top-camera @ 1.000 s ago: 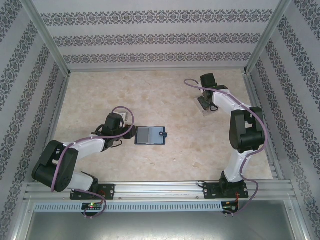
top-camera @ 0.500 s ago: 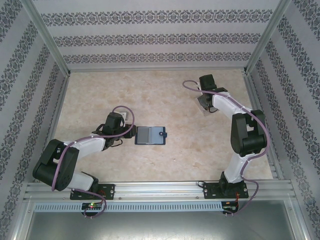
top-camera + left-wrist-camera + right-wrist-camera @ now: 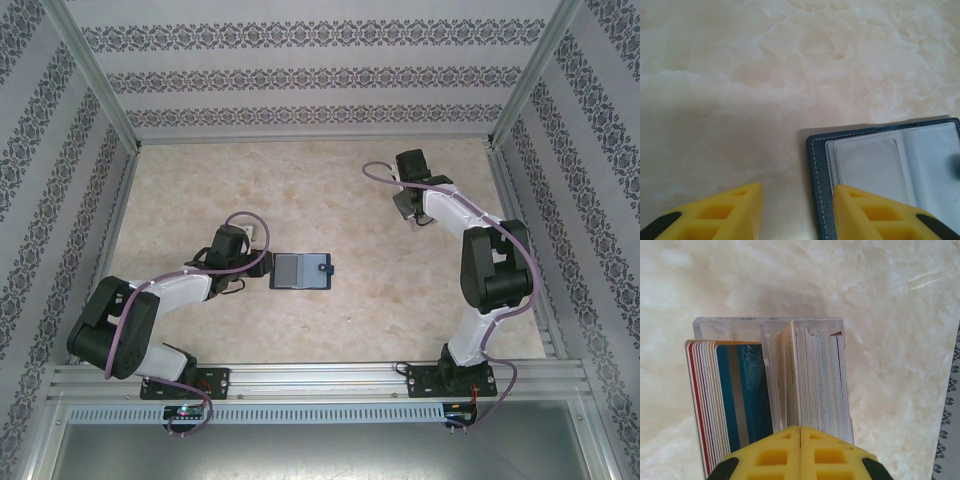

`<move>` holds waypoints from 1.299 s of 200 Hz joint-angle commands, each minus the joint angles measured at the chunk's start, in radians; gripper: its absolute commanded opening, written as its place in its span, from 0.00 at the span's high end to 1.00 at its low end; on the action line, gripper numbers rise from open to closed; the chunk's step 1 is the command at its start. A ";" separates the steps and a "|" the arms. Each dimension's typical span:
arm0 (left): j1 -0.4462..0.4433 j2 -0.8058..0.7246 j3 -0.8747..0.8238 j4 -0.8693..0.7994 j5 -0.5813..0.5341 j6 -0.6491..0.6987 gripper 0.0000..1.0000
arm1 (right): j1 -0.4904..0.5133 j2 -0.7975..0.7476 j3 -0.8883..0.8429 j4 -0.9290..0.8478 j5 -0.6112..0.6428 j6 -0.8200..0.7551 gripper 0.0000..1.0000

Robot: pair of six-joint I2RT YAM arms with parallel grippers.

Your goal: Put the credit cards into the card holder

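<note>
left gripper [image 3: 796, 207] parted, empty, beside the open card holder [image 3: 865, 165] — right gripper [image 3: 800, 431] clenched tight over the credit cards [image 3: 745, 390].

No word, number or brand can be read anywhere. The credit cards [image 3: 740, 390] stand packed in the clear case [image 3: 765, 325] showing plain edges and colour bands, and faint specks on one whitish card are too small to make out. The open card holder [image 3: 880, 170] shows blank pockets.
</note>
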 commanded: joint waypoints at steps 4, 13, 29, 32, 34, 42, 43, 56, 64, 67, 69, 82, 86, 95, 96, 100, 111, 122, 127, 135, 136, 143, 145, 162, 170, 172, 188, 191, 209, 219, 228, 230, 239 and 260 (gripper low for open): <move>-0.011 0.008 0.025 -0.026 0.006 0.002 0.57 | 0.000 -0.006 0.013 -0.022 -0.045 0.032 1.00; -0.011 0.008 0.025 -0.026 -0.001 0.006 0.57 | 0.000 -0.014 0.007 -0.026 -0.056 0.044 1.00; -0.012 0.013 0.031 -0.042 -0.014 0.007 0.58 | 0.000 -0.026 0.008 -0.038 -0.055 0.089 1.00; -0.012 0.013 0.031 -0.043 -0.011 0.005 0.58 | 0.000 -0.027 0.011 -0.043 -0.058 0.098 1.00; -0.012 0.012 0.031 -0.042 -0.008 0.004 0.58 | 0.000 -0.028 0.012 -0.048 -0.062 0.105 1.00; -0.012 0.015 0.031 -0.033 0.002 0.003 0.58 | 0.000 -0.028 0.022 -0.069 -0.080 0.133 1.00; -0.012 0.015 0.031 -0.032 0.003 0.002 0.58 | 0.000 -0.028 0.023 -0.071 -0.082 0.136 1.00; -0.012 0.024 0.030 -0.025 0.004 0.003 0.57 | 0.002 -0.027 0.037 -0.104 -0.092 0.178 1.00; -0.012 0.032 0.035 -0.033 -0.005 0.003 0.58 | 0.003 -0.027 0.041 -0.113 -0.084 0.208 1.00; -0.012 0.036 0.038 -0.038 -0.006 0.004 0.58 | 0.002 -0.027 0.042 -0.114 -0.083 0.215 1.00; -0.012 0.038 0.040 -0.040 -0.006 0.003 0.58 | 0.002 -0.029 0.040 -0.114 -0.081 0.221 1.00; -0.012 0.043 0.045 -0.041 0.007 0.000 0.58 | 0.006 -0.039 0.034 -0.108 -0.075 0.269 1.00; -0.012 0.045 0.045 -0.036 0.013 0.000 0.58 | 0.008 -0.045 0.031 -0.107 -0.078 0.284 1.00; -0.012 0.046 0.043 -0.029 0.016 0.000 0.58 | 0.010 -0.061 0.026 -0.105 -0.081 0.313 1.00; -0.012 0.045 0.044 -0.029 0.016 0.001 0.58 | 0.010 -0.063 0.026 -0.105 -0.081 0.316 1.00; -0.012 0.045 0.043 -0.031 0.013 0.002 0.58 | 0.011 -0.072 0.023 -0.104 -0.083 0.325 1.00; -0.011 0.043 0.045 -0.044 -0.003 0.005 0.58 | 0.014 -0.096 0.020 -0.096 -0.099 0.330 1.00; -0.012 0.036 0.043 -0.044 -0.001 0.005 0.58 | 0.022 -0.111 0.025 -0.096 -0.085 0.323 1.00; -0.011 0.034 0.042 -0.039 0.004 0.004 0.58 | 0.027 -0.116 0.028 -0.100 -0.070 0.320 1.00; -0.012 0.032 0.036 -0.027 0.010 0.003 0.58 | 0.034 -0.123 0.032 -0.107 -0.038 0.317 1.00; -0.011 0.032 0.036 -0.026 0.010 0.003 0.58 | 0.036 -0.124 0.033 -0.108 -0.035 0.316 1.00; -0.012 0.034 0.036 -0.025 0.008 0.004 0.58 | 0.040 -0.126 0.036 -0.111 -0.020 0.314 1.00; -0.012 0.034 0.037 -0.027 0.006 0.004 0.58 | 0.041 -0.126 0.038 -0.113 -0.018 0.314 1.00; -0.012 0.037 0.043 -0.045 0.001 0.007 0.58 | 0.047 -0.124 0.050 -0.125 0.002 0.318 1.00; -0.011 0.034 0.040 -0.038 0.007 0.005 0.58 | 0.052 -0.123 0.056 -0.134 0.014 0.327 1.00; -0.011 0.033 0.040 -0.035 0.009 0.004 0.58 | 0.052 -0.124 0.057 -0.138 0.018 0.330 1.00; -0.012 0.034 0.038 -0.026 0.012 0.005 0.58 | 0.065 -0.142 0.055 -0.147 0.040 0.349 1.00; -0.011 0.035 0.038 -0.030 0.009 0.007 0.58 | 0.066 -0.145 0.053 -0.147 0.045 0.352 1.00; -0.012 0.032 0.039 -0.038 0.006 0.008 0.58 | 0.071 -0.164 0.055 -0.152 0.076 0.359 1.00; -0.012 0.032 0.036 -0.026 0.016 0.003 0.58 | 0.070 -0.166 0.054 -0.153 0.089 0.354 1.00; -0.011 0.036 0.035 -0.018 0.017 0.002 0.58 | 0.069 -0.164 0.050 -0.148 0.086 0.348 1.00; -0.011 0.037 0.036 -0.019 0.018 0.003 0.58 | 0.068 -0.162 0.049 -0.146 0.082 0.347 1.00; -0.011 0.043 0.042 -0.030 0.014 0.004 0.58 | 0.064 -0.156 0.049 -0.141 0.067 0.337 1.00; -0.012 0.043 0.041 -0.024 0.024 0.001 0.58 | 0.061 -0.140 0.063 -0.144 0.069 0.328 1.00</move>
